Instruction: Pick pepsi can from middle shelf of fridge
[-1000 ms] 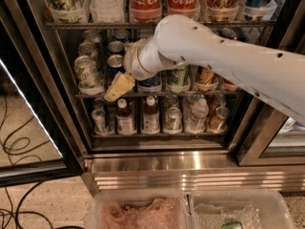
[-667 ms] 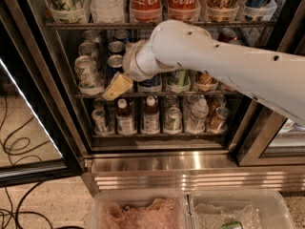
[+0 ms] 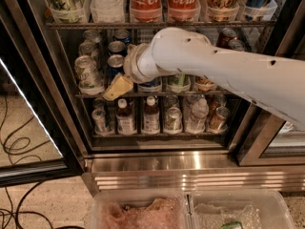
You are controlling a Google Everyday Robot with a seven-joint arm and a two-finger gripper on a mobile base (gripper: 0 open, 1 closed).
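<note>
Observing gripper (image 3: 118,86) at the front lip of the middle shelf (image 3: 162,94), toward the shelf's left part, tan tip angled down and left across that lip. Cannot tell whether open or closed.

Locating pepsi can (image 3: 115,64) on the middle shelf, second lane from the shelf's left end, at the front of a row of dark blue cans running toward the shelf's back. Stands upright, silver top showing. Sits just above the gripper; cannot tell whether touching.

Noting white arm (image 3: 214,66) entering from beyond the shelf's right end and crossing in front of the shelf, covering most cans in its centre and right lanes.

Recording pale green-and-white can (image 3: 88,75) in the shelf's leftmost lane, upright, just beside the pepsi can.

Above the middle shelf: rack with two Coca-Cola cans (image 3: 145,1). Directly below the shelf: rack of small bottles (image 3: 151,114) mixed with cans. Further below the shelf: ribbed steel base (image 3: 190,173) of the fridge (image 3: 57,89), then two clear bins (image 3: 138,209) side by side. Below and left of the shelf, on the floor: black cables (image 3: 14,142).
</note>
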